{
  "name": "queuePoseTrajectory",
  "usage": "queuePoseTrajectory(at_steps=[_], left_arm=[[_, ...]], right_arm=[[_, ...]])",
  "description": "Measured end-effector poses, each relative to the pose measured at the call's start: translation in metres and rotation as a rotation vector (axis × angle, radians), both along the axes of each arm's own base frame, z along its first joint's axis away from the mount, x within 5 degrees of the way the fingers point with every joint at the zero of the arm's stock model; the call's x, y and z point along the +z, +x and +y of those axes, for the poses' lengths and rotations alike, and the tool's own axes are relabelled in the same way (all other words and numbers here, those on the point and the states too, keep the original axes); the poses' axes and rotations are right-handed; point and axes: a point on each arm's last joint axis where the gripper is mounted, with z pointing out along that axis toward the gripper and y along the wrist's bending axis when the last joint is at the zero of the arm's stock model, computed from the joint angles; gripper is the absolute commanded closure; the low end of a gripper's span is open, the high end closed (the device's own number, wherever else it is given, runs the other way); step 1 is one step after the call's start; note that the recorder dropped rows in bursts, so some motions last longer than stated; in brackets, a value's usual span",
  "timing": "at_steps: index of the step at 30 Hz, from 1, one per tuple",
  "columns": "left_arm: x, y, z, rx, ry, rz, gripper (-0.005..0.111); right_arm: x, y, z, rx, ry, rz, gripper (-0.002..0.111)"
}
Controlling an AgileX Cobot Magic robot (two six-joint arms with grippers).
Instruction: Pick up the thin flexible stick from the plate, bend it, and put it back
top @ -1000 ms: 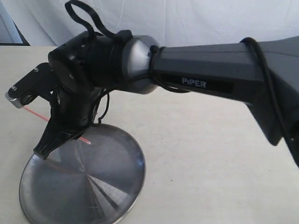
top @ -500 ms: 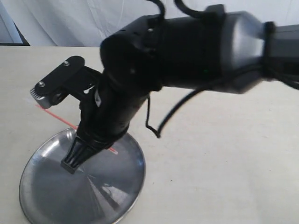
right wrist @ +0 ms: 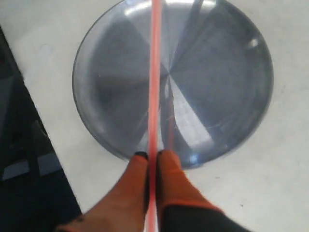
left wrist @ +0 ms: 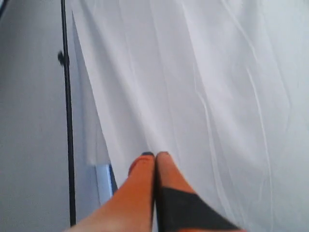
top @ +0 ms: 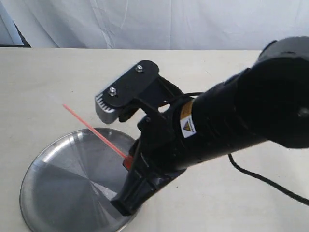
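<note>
The thin red-orange stick (top: 94, 130) hangs straight above the plate (top: 58, 186), slanting up and to the left, its free end in the air. My right gripper (top: 123, 203) is shut on its lower end over the plate's right side. In the right wrist view the stick (right wrist: 154, 82) runs out from between the fingertips of the right gripper (right wrist: 152, 155) across the shiny steel plate (right wrist: 217, 72). My left gripper (left wrist: 155, 154) is shut on nothing and points at a white curtain. The exterior view does not show it.
The plate lies on a beige tabletop (top: 217, 67) near its front left. The right arm's black cable (top: 263, 178) trails over the table. A white curtain (top: 159, 21) backs the scene. The table's edge with dark floor (right wrist: 24, 159) lies beside the plate. A black pole (left wrist: 67, 106) stands by the curtain.
My right arm has swung to the right, moving the gripper from the plate's left rim to its right side. The stick went with it, still straight and gripped.
</note>
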Motion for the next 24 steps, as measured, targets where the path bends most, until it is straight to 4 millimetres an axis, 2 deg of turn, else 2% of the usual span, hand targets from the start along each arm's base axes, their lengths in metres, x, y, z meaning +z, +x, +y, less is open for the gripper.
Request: queuePoseTrajectory(at_steps=[3,7,9,14,16,17,18,19,20,21,22,24], left_arm=[[0.012,-0.008,-0.003,-0.064,-0.042,-0.161,0.107],[0.024,-0.018,-0.005,-0.339,-0.335,-0.31,0.107],[0.027,-0.013,-0.008,-0.423,-0.454,-0.207,0.107],[0.038,0.011,-0.017,-0.446,-0.533,0.202,0.107],[0.037,0.034,-0.023,-0.477,-0.531,0.411,0.107],[0.033,0.051,-0.033,-0.576,-0.5,0.552,0.107],[0.032,0.057,-0.037,-0.624,-0.47,0.605,0.107],[0.025,0.068,-0.048,-0.747,-0.371,0.719,0.107],[0.022,0.071,-0.052,-0.798,-0.334,0.753,0.107],[0.018,0.076,-0.06,-0.937,-0.294,0.801,0.107],[0.015,0.077,-0.065,-1.053,-0.296,0.825,0.107],[0.012,0.079,-0.07,-1.171,-0.319,0.856,0.107]], right_arm=[[-0.008,-0.006,-0.006,-0.012,-0.006,0.024,0.109],[-0.013,-0.01,-0.009,-0.038,0.024,0.057,0.109],[-0.01,-0.011,-0.009,-0.05,0.052,0.061,0.109],[0.004,-0.015,-0.013,-0.066,0.123,0.034,0.109],[0.012,-0.018,-0.016,-0.072,0.159,0.023,0.109],[0.015,-0.02,-0.018,-0.082,0.189,0.026,0.109],[0.017,-0.021,-0.018,-0.094,0.213,0.033,0.109],[0.017,-0.023,-0.02,-0.125,0.265,0.05,0.109],[0.015,-0.025,-0.021,-0.143,0.286,0.06,0.109],[0.01,-0.026,-0.024,-0.168,0.304,0.075,0.109],[0.003,-0.028,-0.027,-0.188,0.31,0.086,0.109],[-0.005,-0.029,-0.029,-0.222,0.326,0.102,0.109]])
